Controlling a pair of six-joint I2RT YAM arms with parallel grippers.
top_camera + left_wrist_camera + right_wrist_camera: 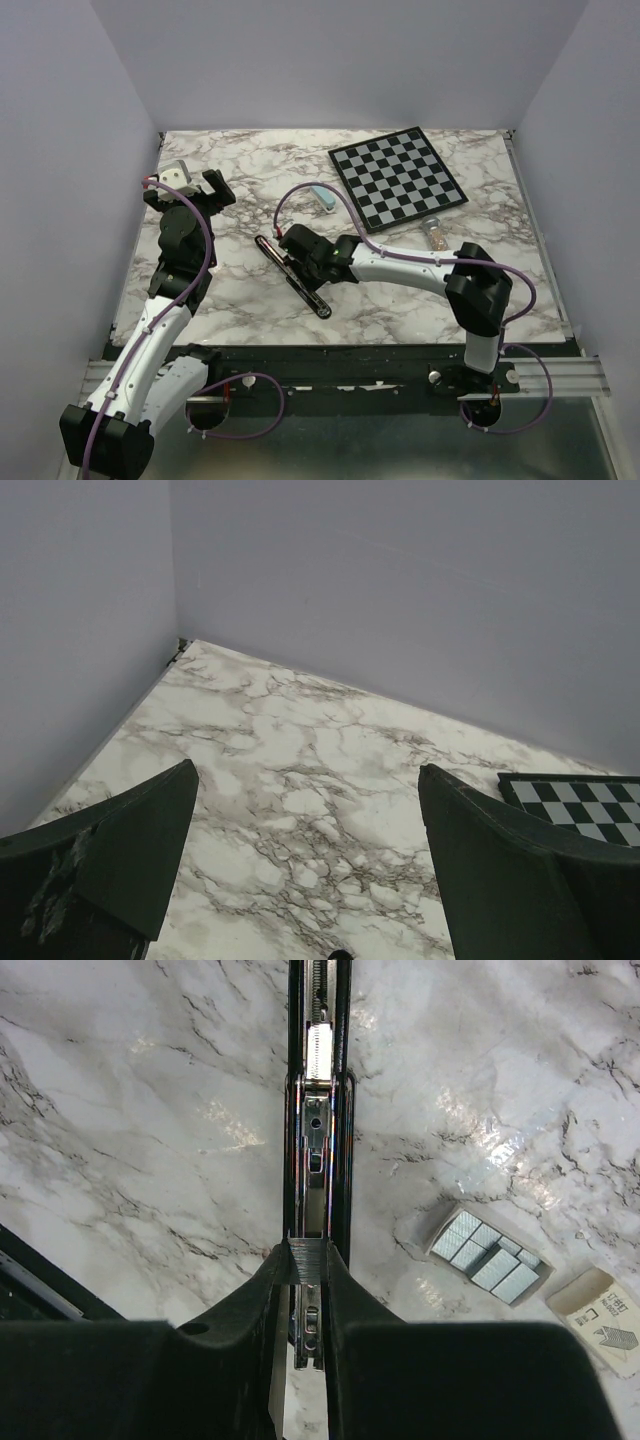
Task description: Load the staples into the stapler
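While my right gripper (307,1272) pinched the staples (307,1256) over the stapler (316,1110) — its channel open, left gripper (305,775) spread wide, well apart — I judged seating them square came next.

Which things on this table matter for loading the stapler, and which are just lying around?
For the job: staples in the right gripper, open stapler, tray of spare staples.
Just lying about: checkerboard, tube of beads, small cream box.
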